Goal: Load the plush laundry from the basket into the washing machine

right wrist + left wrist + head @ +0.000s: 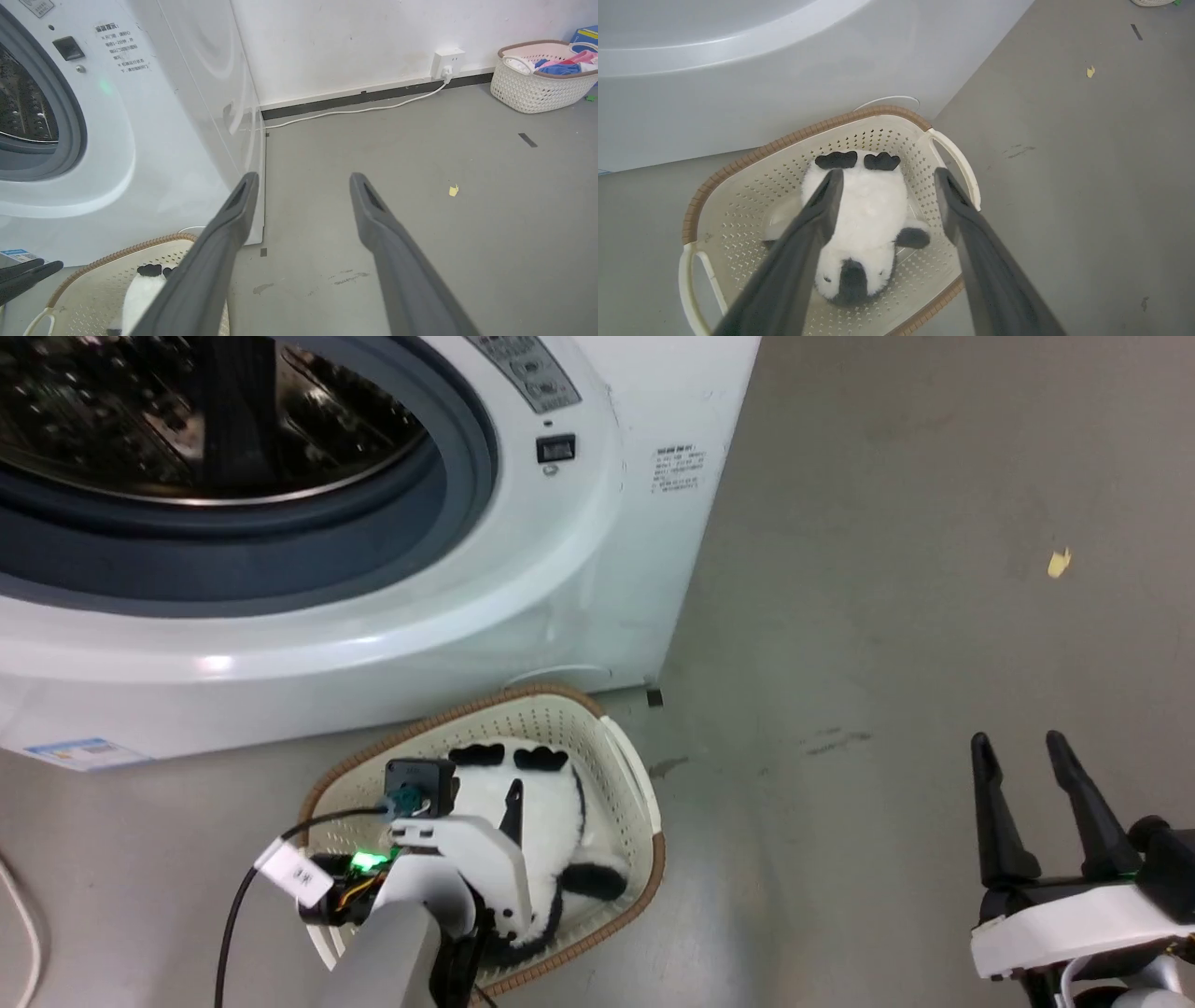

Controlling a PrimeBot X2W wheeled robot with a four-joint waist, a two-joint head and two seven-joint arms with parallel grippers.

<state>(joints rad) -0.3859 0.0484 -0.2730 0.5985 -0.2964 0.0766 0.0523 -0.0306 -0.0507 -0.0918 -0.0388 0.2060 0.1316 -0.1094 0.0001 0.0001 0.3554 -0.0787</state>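
**Left claw open over plush, nothing gripped yet**

At left is the washing machine (392, 607), with a glossy white curved front, a grey rubber seal (280, 555) and a shiny perforated drum (187, 420), mouth open. Just below it on the floor sits the basket (784, 140), cream perforated plastic with a brown ribbed rim and loop handles. The plush laundry (873, 205) lies inside, fluffy white with black limbs. The left gripper (888, 171) hangs over it, fingers spread wide. One finger lies across the body, the other over the basket wall near a handle; contact is unclear.

Risks:
- The outer finger may snag the wall or handle going down.
- A pinch on loose fur alone could slip.
- The light basket may lift along.

Far right, the right gripper (1018, 739) has its fingers apart and is empty.
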